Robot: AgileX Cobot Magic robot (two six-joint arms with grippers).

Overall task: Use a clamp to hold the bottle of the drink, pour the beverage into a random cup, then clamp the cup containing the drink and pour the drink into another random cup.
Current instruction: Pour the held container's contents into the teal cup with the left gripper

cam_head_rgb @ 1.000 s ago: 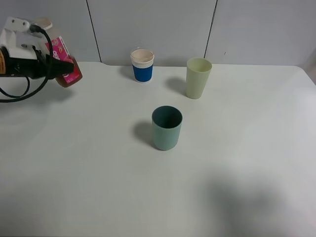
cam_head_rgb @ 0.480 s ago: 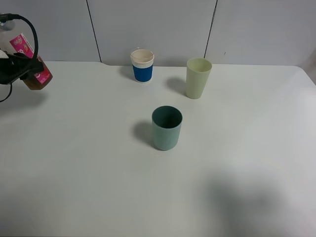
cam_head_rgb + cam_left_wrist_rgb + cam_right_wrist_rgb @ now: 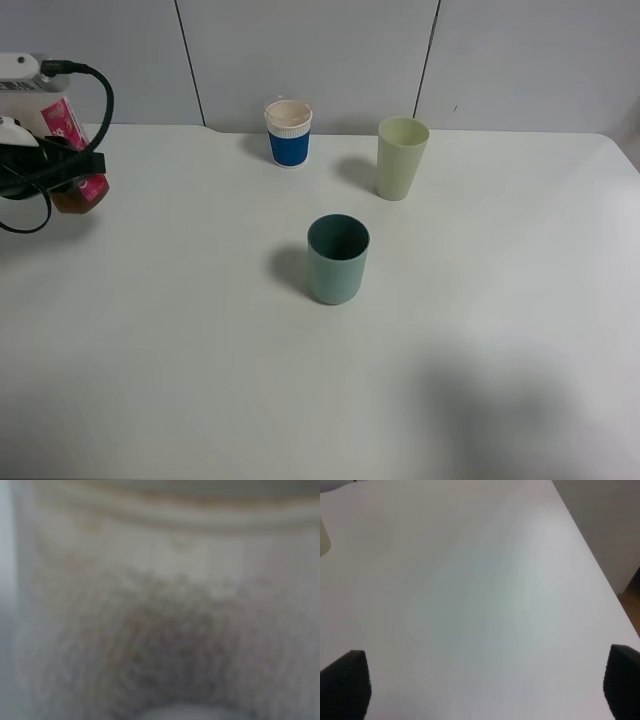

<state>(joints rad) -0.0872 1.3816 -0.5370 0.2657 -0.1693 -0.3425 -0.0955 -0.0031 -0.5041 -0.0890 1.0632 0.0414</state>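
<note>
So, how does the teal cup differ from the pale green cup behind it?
Colour: the teal cup is dark blue-green, the pale green cup a light yellowish green. Shape: the teal cup looks shorter and wider, the pale green cup taller and slimmer. Place: the teal cup stands nearer the camera, the pale green cup farther back, to the right. Both stand upright, mouths open upward.

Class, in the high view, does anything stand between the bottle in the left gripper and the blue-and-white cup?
Nothing visible does. The left gripper holds the bottle at the far left; only bare table lies between it and the blue-and-white cup.
</note>
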